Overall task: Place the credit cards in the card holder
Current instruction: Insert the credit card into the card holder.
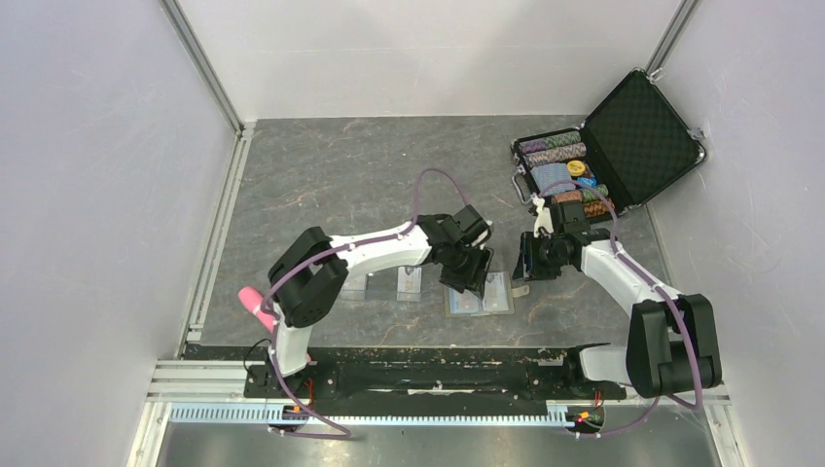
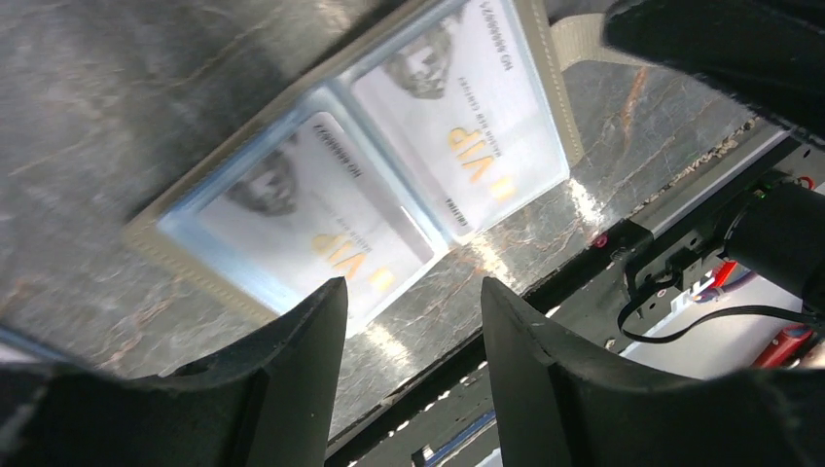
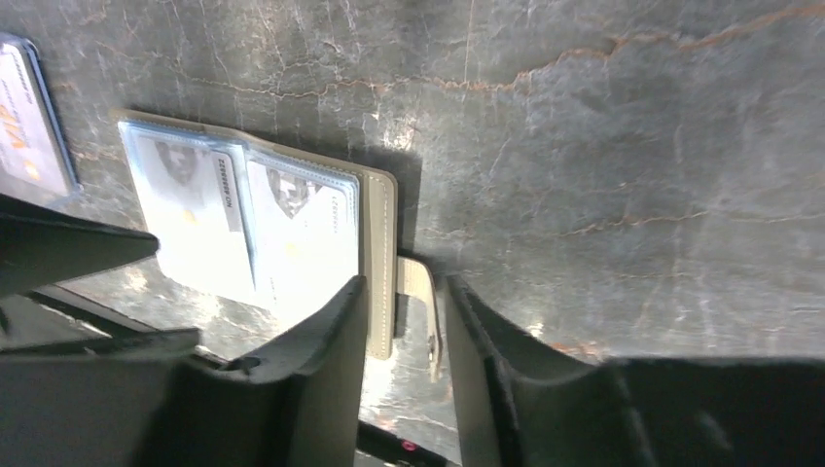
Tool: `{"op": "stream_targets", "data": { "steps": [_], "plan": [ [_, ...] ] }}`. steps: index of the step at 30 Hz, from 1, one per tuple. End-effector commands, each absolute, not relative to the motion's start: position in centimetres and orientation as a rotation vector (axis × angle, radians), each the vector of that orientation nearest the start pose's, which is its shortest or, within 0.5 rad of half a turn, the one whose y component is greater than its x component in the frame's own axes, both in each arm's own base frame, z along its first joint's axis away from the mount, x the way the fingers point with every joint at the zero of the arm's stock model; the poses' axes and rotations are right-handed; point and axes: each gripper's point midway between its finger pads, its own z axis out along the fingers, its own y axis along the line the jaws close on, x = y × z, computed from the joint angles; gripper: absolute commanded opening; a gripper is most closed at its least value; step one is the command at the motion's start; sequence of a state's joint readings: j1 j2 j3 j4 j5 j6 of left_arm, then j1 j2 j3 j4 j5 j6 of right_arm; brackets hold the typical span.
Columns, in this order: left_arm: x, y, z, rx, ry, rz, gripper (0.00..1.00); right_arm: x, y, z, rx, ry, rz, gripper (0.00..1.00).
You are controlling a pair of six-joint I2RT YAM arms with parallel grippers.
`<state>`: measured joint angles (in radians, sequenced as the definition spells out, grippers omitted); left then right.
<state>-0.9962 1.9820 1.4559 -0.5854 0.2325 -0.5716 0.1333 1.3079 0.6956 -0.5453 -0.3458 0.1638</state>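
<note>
The olive-tan card holder (image 1: 480, 293) lies spread open on the table, its pale blue pockets facing up. Two whitish credit cards with gold "VIP" marks sit in its pockets, one (image 2: 302, 209) in each half (image 2: 457, 117). They also show in the right wrist view (image 3: 185, 209) (image 3: 302, 233). My left gripper (image 2: 413, 321) is open and empty, hovering over the holder's near edge. My right gripper (image 3: 404, 311) is open at the holder's right edge. The holder's snap strap (image 3: 420, 292) stands between its fingers, close to the right one.
Two clear plastic card cases (image 1: 410, 282) (image 1: 355, 285) lie left of the holder. A black poker-chip case (image 1: 603, 156) stands open at the back right. A pink object (image 1: 255, 306) sits by the left arm's base. The black base rail (image 1: 428, 375) runs along the near edge.
</note>
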Motion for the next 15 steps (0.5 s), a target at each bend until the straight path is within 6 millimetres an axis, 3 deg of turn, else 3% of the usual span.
{"op": "stream_targets", "data": {
  "steps": [1, 6, 8, 15],
  "plan": [
    [20.7, -39.4, 7.5, 0.586, 2.738, -0.752, 0.59, 24.5, 9.2, 6.3, -0.103, 2.691, 0.497, 0.44],
    [21.1, -37.8, 6.9, 0.485, 2.766, -0.768, 0.56, 24.6, 10.2, 7.6, -0.132, 2.645, 0.582, 0.51],
    [21.1, -37.8, 6.7, 0.452, 2.772, -0.813, 0.56, 24.5, 11.1, 8.2, -0.161, 2.61, 0.655, 0.46],
    [21.1, -38.3, 5.8, 0.409, 2.79, -0.898, 0.55, 23.7, 14.3, 9.4, -0.211, 2.491, 0.922, 0.14]
  ]
}}
